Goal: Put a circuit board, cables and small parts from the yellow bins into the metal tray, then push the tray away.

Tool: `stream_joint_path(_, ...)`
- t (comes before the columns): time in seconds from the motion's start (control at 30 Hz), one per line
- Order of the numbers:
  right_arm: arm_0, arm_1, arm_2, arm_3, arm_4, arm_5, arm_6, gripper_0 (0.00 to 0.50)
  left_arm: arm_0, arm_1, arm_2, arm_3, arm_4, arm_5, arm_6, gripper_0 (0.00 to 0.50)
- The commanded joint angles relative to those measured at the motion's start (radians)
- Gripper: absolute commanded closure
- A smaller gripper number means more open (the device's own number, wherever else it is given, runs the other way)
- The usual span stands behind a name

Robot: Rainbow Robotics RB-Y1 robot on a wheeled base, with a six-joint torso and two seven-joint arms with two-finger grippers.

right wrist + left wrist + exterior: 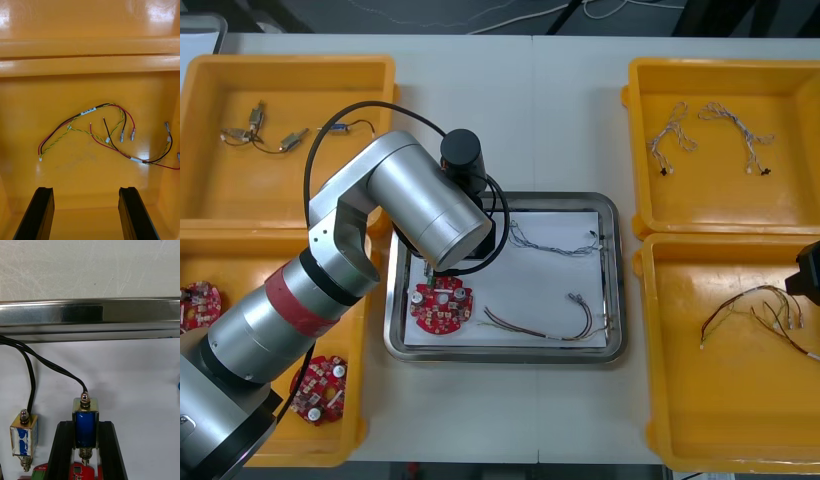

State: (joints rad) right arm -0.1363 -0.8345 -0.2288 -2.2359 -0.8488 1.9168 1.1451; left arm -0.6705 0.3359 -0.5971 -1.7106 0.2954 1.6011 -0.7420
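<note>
Tray (612, 275): at the middle of the table, white inside, not yet pushed away.
Already in the tray: a red circuit board (442, 305) in its near-left corner, a blue and white cable (552, 240) toward its far side, and a red and yellow cable (545, 328) along its near side.
Left gripper (86, 424): over the left part of the tray, inside the rim. Its fingers are closed to the width of a small metal part (86, 416) with a blue body, which stands clamped between them.
Second part (23, 435): just beside the held one over the tray's white floor, with a black cable (32, 363) running from both. Whether it rests on the floor or hangs cannot be told.
Right gripper (86, 213): to the right of the tray, over the near right bin (90, 63). Its fingers are wide apart with nothing between them, and the bin cables (93, 131) beneath lie untouched.
Done, by my reading: the board and two kinds of cable are in, and the parts are over the tray but not let go.
Left to do, by my reading: release the parts, lift the left arm clear of the tray, then push the tray away.
Spare stock: more boards (320, 388) in the bin to the near left of the tray.
</note>
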Motion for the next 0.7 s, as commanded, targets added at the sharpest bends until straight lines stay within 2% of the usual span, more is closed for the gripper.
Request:
stream_joint_path(0.03, 0.012, 0.011, -0.03, -0.005, 0.0, 0.003, 0.002, 0.0, 0.012, -0.026, -0.027, 0.0, -0.022, -0.01, -0.031, 0.5)
stream_joint_path(0.2, 0.012, 0.011, -0.03, -0.005, 0.0, 0.003, 0.002, 0.0, 0.015, -0.026, -0.029, 0.0, -0.027, -0.01, -0.031, 0.5)
stream_joint_path(0.27, 0.012, 0.011, -0.03, -0.005, 0.0, 0.003, 0.002, 0.0, 0.017, -0.026, -0.029, 0.0, -0.03, -0.01, -0.031, 0.473)
stream_joint_path(0.3, 0.012, 0.011, -0.03, -0.005, 0.0, 0.003, 0.002, 0.0, 0.017, -0.026, -0.029, 0.0, -0.03, -0.01, -0.031, 0.403)
stream_joint_path(0.33, 0.012, 0.011, -0.03, -0.005, 0.0, 0.003, 0.002, 0.0, 0.017, -0.026, -0.03, 0.0, -0.032, -0.01, -0.03, 0.301)
stream_joint_path(0.4, 0.012, 0.011, -0.03, -0.005, 0.0, 0.003, 0.002, 0.0, 0.017, -0.026, -0.03, 0.0, -0.032, -0.01, -0.03, 0.18)
stream_joint_path(0.57, 0.012, 0.011, -0.03, -0.005, 0.0, 0.003, 0.002, 0.0, 0.015, -0.026, -0.029, 0.0, -0.032, -0.013, -0.028, 0.048)
stream_joint_path(0.7, 0.012, 0.011, -0.03, -0.005, 0.0, 0.003, 0.002, 0.0, 0.015, -0.025, -0.023, -0.009, -0.03, -0.023, -0.028, 0.016)
